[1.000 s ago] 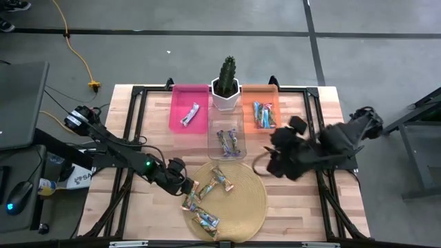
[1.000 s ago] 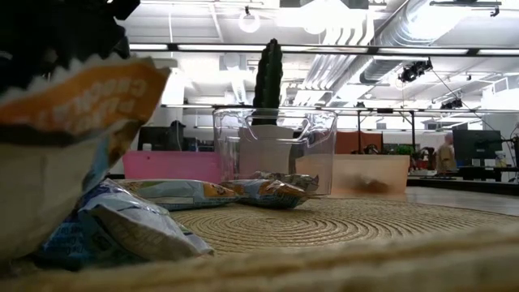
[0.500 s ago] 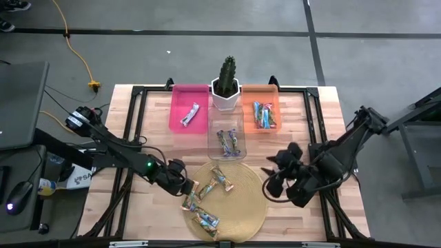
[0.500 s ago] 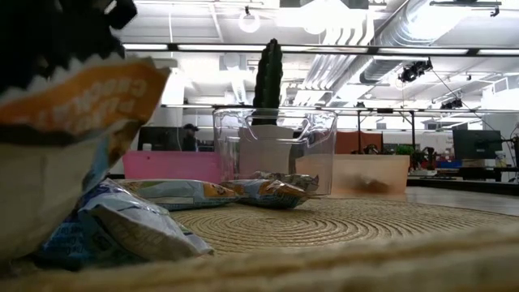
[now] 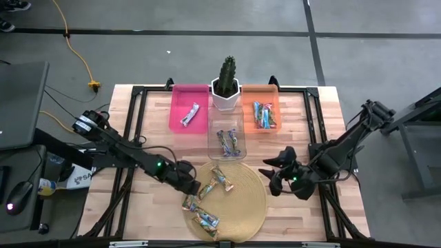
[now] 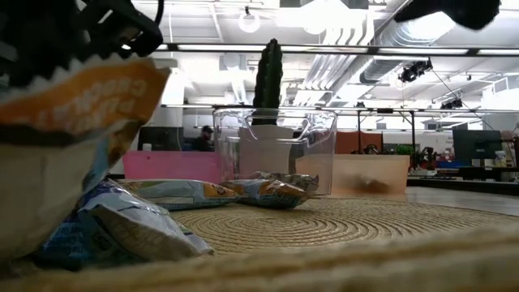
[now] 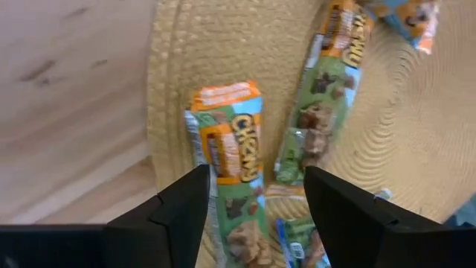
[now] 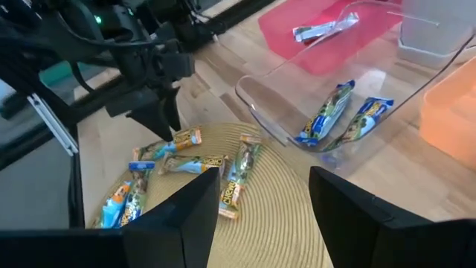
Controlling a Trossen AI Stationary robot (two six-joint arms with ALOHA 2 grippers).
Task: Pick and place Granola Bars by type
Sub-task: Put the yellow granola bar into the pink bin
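Several granola bars (image 5: 220, 181) in blue, orange and brown wrappers lie on a round woven mat (image 5: 248, 207) near the table's front edge. My left gripper (image 5: 193, 186) hangs open at the mat's left rim. In the left wrist view its fingers (image 7: 186, 208) stand on either side of an orange-ended bar (image 7: 227, 141); no touch shows. A second bar (image 7: 320, 104) lies beside it. My right gripper (image 5: 275, 176) hovers open above the mat's right rim with nothing between its fingers (image 8: 186, 216).
At the back stand a pink bin (image 5: 180, 96) holding a silver bar (image 5: 189, 114), a clear bin (image 5: 238, 131) with bars (image 5: 227, 142), and an orange bin (image 5: 251, 96) with blue bars (image 5: 264, 115). A cactus in a white pot (image 5: 226, 86) sits between the pink and orange bins.
My right gripper has come down from high above the table toward the mat's right rim, rolling and tipping as it sank. My left gripper has moved a little down and toward the bars on the mat. The bars have kept still.
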